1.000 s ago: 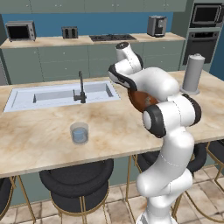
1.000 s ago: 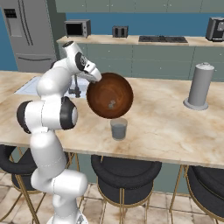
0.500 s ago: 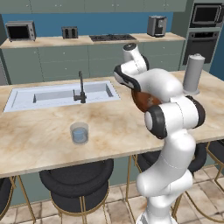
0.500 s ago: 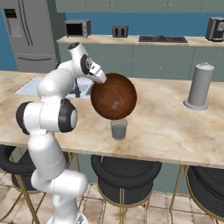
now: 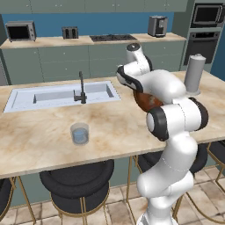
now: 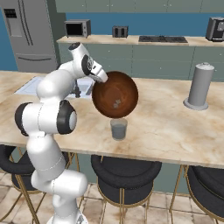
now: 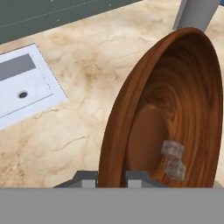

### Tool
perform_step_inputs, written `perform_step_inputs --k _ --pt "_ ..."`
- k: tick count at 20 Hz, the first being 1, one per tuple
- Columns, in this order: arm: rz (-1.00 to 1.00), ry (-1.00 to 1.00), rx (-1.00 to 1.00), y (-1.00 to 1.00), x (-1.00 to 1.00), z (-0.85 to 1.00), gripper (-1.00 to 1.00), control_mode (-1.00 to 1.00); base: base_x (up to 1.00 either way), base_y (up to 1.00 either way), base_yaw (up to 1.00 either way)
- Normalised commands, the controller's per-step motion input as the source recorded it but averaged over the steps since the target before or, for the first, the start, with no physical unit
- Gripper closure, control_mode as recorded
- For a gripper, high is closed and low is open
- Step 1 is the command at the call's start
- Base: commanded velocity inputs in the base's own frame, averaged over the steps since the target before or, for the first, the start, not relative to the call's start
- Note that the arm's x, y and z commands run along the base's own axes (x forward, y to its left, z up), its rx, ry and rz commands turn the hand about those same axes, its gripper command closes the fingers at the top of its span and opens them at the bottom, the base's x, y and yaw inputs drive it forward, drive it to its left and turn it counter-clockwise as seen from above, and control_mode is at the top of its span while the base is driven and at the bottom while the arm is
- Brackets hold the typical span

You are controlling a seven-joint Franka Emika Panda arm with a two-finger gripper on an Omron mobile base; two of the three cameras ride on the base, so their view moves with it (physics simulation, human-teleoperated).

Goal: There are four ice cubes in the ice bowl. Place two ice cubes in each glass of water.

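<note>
My gripper point(image 7: 111, 177) is shut on the rim of the ice bowl point(image 6: 115, 94), a reddish-brown wooden bowl held up off the counter and tipped steeply on its edge. Two pale ice cubes point(image 7: 173, 150) lie low on the bowl's inner wall, and they also show as pale spots point(image 6: 117, 104). A glass of water point(image 6: 118, 129) stands on the counter just under the bowl's lower rim. Left of the arm, near the counter's front edge, stands a glass of water point(image 5: 79, 133). My own arm mostly hides the bowl point(image 5: 147, 100) in the left base view.
A tall grey canister point(image 6: 199, 85) stands at the right of the marble counter point(image 6: 175, 127). The sink point(image 5: 57, 94) with its dark faucet point(image 5: 81, 88) lies to the left. Black stools point(image 6: 124, 175) stand below the counter's front edge.
The hand and the tipped bowl have shifted slightly to the right, over the glass. The grip on the rim is unchanged.
</note>
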Motion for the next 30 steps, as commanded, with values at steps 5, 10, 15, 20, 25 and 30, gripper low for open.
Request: perform_step_inputs --k 5,10,15,20,25,30 --pt "0.00 -0.07 0.00 -0.06 0.00 0.02 1.00 -1.00 0.00 0.00 0.00" --pt "0.00 -0.04 0.02 -0.09 0.00 0.00 1.00 -1.00 0.00 0.00 0.00" --pt "0.00 -0.04 0.04 -0.11 -0.02 0.00 1.00 -1.00 0.00 0.00 0.00" --pt "0.00 -0.06 0.03 -0.08 -0.09 0.00 1.00 -1.00 0.00 0.00 0.00" --pt "0.00 -0.06 0.02 -0.08 -0.06 0.00 1.00 -1.00 0.00 0.00 0.00" --pt "0.00 -0.05 0.01 -0.08 0.00 0.00 1.00 -1.00 0.00 0.00 0.00"
